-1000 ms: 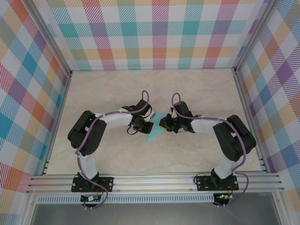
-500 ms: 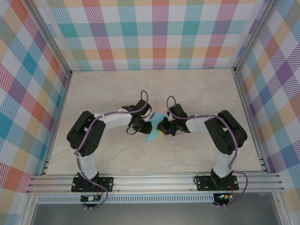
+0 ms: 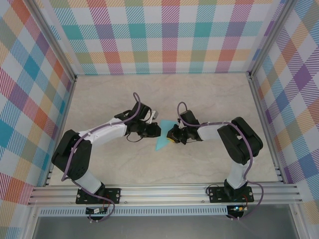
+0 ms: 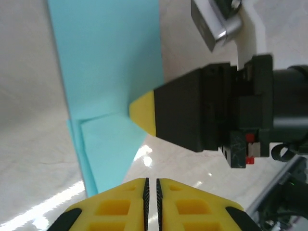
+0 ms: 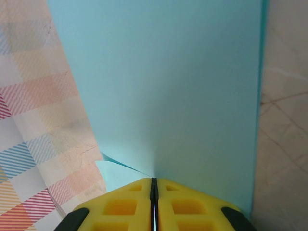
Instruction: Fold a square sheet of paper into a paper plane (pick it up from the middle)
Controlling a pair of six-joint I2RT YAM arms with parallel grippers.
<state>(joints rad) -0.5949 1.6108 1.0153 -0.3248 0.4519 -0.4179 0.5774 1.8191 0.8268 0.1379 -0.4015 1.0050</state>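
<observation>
1. Already the sheet of paper (image 3: pixel 161 143) is no plain square. From above it lies on the table (image 3: pixel 214 99) between the two arms as a pointed turquoise shape, its tip aimed toward the near edge.
2. From the left wrist, a second layer shows near the pointed end. A crease line crosses the sheet there, and a narrow strip runs along one long edge. From that I judge the early folds to be made.
3. The right gripper (image 3: pixel 172 135) has its jaws together, and its yellow tip rests on the sheet's edge just where that crease ends. Its own camera shows the fingertips (image 5: pixel 125 204) meeting in a hairline seam, with turquoise paper spreading out ahead and a small flap beside them. Whether a layer is nipped in the seam or only pressed flat, I cannot tell from so close.
4. The left gripper (image 3: pixel 155 130) is raised above the table on the opposite side of the sheet. Its fingers (image 4: pixel 120 209) are drawn together with only a thin slit between them and nothing in it.
5. The step in hand looks like pressing or steadying a fold, which would put the task somewhere around its middle.
6. The outline is broad for a dart, and no centre crease or raised wings can be made out. The narrowing folds, the fold along the middle and the wings are probably yet to be done.
</observation>
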